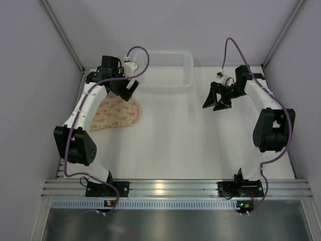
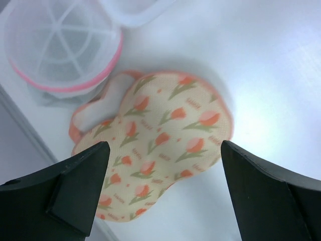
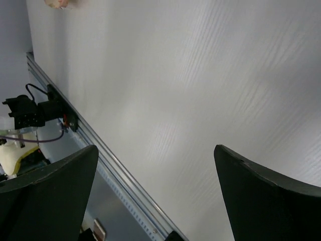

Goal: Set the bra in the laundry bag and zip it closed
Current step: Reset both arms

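The left tool [image 1: 129, 89], wide open and empty, hangs over the bra [image 2: 155, 145] lying on the tabletop [image 2: 281, 60] at mid-frame, near the laundry bag [image 2: 62, 47] at upper left, probably to grasp it, while the right tool [image 1: 214, 104] waits apart, also open and empty.

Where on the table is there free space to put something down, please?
The widest bare patch is the middle of the table, between the bra and the right pincer, running forward to the rail. The far left is crowded: bra, bag and basket lie close together there.
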Controlling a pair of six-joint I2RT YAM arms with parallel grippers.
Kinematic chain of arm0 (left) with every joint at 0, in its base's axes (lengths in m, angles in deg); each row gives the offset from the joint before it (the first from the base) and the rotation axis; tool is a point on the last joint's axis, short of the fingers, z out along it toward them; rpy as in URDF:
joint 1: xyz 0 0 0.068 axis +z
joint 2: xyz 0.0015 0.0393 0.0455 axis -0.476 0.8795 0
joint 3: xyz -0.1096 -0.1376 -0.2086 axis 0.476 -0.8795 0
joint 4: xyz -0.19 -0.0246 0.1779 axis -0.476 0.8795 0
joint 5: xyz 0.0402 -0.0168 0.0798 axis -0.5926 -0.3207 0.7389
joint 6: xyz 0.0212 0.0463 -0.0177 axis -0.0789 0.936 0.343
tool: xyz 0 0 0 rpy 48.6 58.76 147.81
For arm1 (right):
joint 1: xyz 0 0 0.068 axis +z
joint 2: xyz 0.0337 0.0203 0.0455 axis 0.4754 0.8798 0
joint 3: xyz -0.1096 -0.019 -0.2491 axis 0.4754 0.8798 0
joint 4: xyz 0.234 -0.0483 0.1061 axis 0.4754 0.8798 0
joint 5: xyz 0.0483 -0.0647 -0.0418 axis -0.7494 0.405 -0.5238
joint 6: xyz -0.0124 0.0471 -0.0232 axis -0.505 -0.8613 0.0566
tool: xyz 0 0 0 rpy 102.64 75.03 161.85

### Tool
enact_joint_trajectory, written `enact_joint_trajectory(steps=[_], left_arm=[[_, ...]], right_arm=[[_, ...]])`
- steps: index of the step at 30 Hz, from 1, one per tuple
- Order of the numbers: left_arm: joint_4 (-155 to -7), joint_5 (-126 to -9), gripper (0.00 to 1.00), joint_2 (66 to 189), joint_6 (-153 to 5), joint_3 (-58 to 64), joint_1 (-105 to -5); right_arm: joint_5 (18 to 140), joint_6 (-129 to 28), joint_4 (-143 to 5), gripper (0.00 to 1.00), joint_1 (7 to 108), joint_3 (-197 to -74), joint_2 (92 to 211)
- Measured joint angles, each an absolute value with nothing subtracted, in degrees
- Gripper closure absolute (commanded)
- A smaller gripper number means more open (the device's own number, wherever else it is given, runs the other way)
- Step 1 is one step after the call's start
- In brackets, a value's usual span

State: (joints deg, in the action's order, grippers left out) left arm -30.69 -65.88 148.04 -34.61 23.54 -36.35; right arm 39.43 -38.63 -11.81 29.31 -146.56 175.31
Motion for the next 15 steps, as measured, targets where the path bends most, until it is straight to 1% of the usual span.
enact_joint_trajectory(steps=[3,7,10,15], left_arm=[[-30.69,-65.33,0.02,146.79,-39.44,24.37,-43.32],[-30.65,-66.03,0.02,147.95,-46.15,23.03,-52.30],[-30.78,-66.45,0.02,149.87,-50.70,20.56,-56.10],[-30.26,-67.59,0.02,153.37,-54.68,16.78,-58.36]], right_arm=[[40.76,-37.67,-11.96,0.01,29.21,-146.45,173.95],[40.92,-36.44,-13.14,0.01,29.21,-142.06,170.80],[40.44,-35.13,-12.97,0.01,29.40,-137.62,168.34],[40.48,-33.45,-13.08,0.01,30.65,-131.33,164.90]])
